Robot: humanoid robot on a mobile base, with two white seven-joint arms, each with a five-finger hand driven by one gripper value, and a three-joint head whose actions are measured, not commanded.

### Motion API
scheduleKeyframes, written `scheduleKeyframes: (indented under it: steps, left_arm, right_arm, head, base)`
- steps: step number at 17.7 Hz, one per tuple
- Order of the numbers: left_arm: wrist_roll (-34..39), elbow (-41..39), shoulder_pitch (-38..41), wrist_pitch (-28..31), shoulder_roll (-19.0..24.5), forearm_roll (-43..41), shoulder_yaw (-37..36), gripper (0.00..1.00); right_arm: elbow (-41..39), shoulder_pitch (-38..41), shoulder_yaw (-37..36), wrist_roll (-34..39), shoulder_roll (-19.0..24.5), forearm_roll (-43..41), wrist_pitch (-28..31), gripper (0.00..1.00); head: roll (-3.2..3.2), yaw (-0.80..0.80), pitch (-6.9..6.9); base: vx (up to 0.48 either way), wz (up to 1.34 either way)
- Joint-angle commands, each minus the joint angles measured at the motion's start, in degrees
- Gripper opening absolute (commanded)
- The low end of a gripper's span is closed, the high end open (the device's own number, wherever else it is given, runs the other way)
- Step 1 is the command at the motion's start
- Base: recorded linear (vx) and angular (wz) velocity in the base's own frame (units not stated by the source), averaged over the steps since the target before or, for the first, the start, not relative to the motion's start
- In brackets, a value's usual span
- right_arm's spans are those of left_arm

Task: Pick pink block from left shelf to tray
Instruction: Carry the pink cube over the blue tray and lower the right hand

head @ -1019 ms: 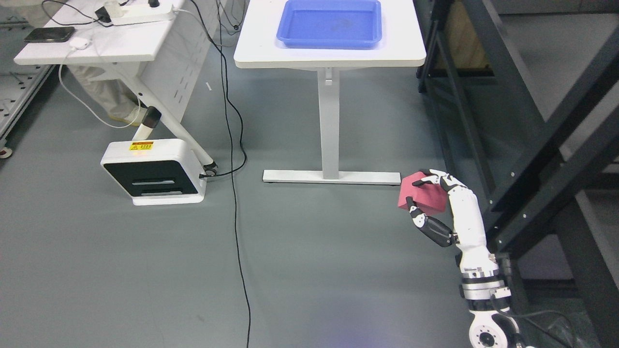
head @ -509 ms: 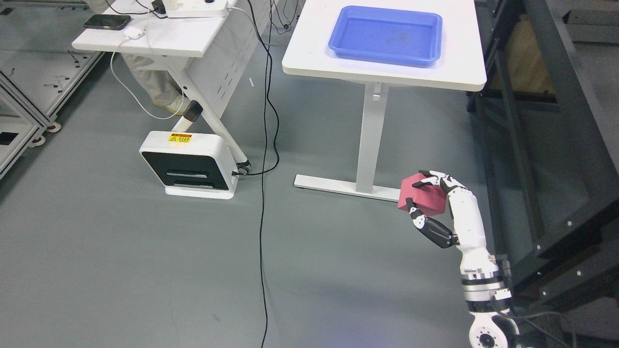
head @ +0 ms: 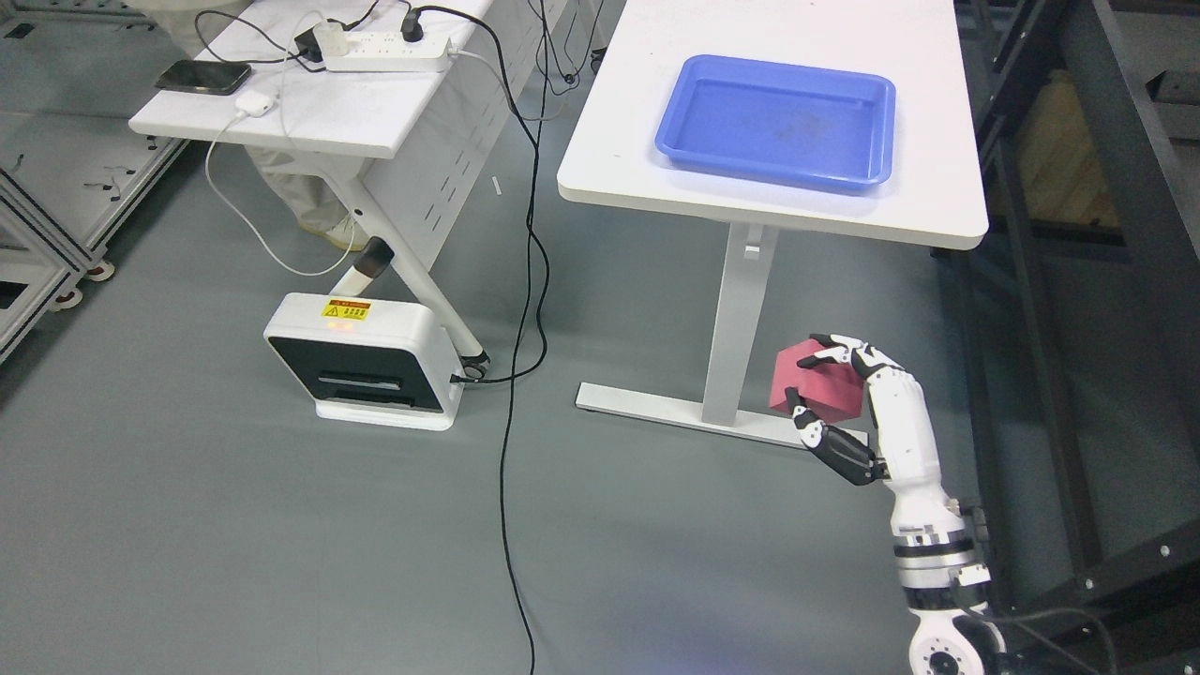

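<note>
My right hand [head: 825, 389] rises from the lower right, its fingers shut on the pink block [head: 817, 380]. The block hangs in the air above the grey floor, beside the foot of the white table. An empty blue tray [head: 778, 122] lies on that white table [head: 619, 112] at the upper middle, well above and behind the held block. The left arm does not show.
The table's white leg and foot bar [head: 712, 417] stand just left of my hand. Black shelf framing [head: 1097, 281] fills the right edge. A white and black box [head: 361, 361] sits on the floor left, a black cable [head: 511, 441] runs down the middle, and a second desk [head: 309, 103] carries a power strip and phone.
The whole picture has shifted, so the camera has moved: table and tray now sit lower and further right in view. My right hand keeps the pink block in the same grasp.
</note>
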Motion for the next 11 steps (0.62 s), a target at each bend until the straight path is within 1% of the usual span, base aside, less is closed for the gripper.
scheduleKeyframes:
  steps: [1, 11]
  left_arm:
    - [0.0, -1.0, 1.1, 0.0, 1.0, 0.0, 0.0, 1.0]
    - [0.0, -1.0, 1.1, 0.0, 1.0, 0.0, 0.0, 1.0]
  right_arm:
    - [-0.3, 0.1, 0.0, 0.0, -1.0, 0.1, 0.0, 0.06]
    - [-0.8, 0.1, 0.0, 0.0, -1.0, 0.0, -0.2, 0.06]
  head:
    - [0.0, 0.0, 0.0]
    - [0.0, 0.0, 0.0]
  base:
    - [0.253, -0.1]
    - [0.247, -0.09]
